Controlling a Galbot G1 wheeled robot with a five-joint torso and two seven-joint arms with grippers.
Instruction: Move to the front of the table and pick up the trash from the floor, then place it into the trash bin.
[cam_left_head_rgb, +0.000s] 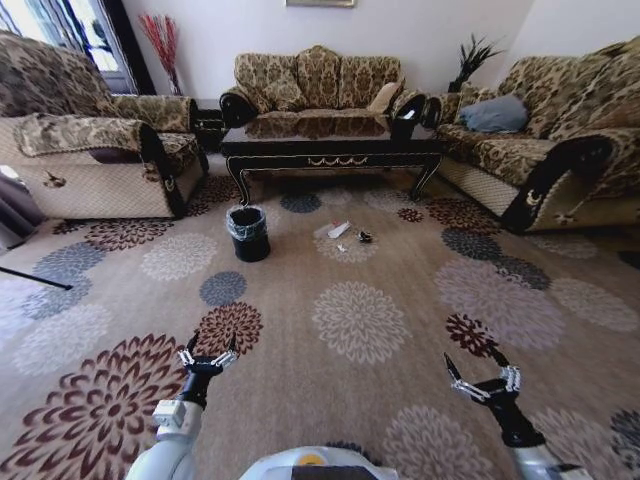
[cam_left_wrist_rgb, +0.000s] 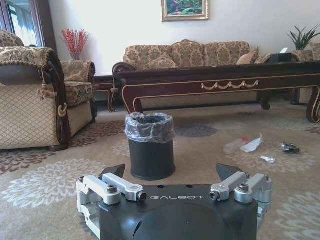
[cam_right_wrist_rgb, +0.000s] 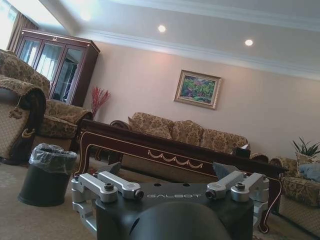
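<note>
Both arms hang low near the robot, left gripper (cam_left_head_rgb: 208, 357) and right gripper (cam_left_head_rgb: 483, 380) spread wide, holding nothing. The trash (cam_left_head_rgb: 340, 230) lies on the carpet (cam_left_head_rgb: 360, 320) before the table (cam_left_head_rgb: 330, 148), right of the bin (cam_left_head_rgb: 248, 232). The left wrist view separates the scraps (cam_left_wrist_rgb: 250, 145); the right wrist view catches ceiling lights (cam_right_wrist_rgb: 161, 28).

1. The carpet (cam_left_head_rgb: 400, 400) has round flower medallions
2. On it stands the bin (cam_left_head_rgb: 248, 232), in front of the table (cam_left_head_rgb: 330, 150)
3. Near the bin, also before the table, lie the scraps (cam_left_head_rgb: 342, 231): a whitish piece, a dark wrapper, a white sliver
</note>
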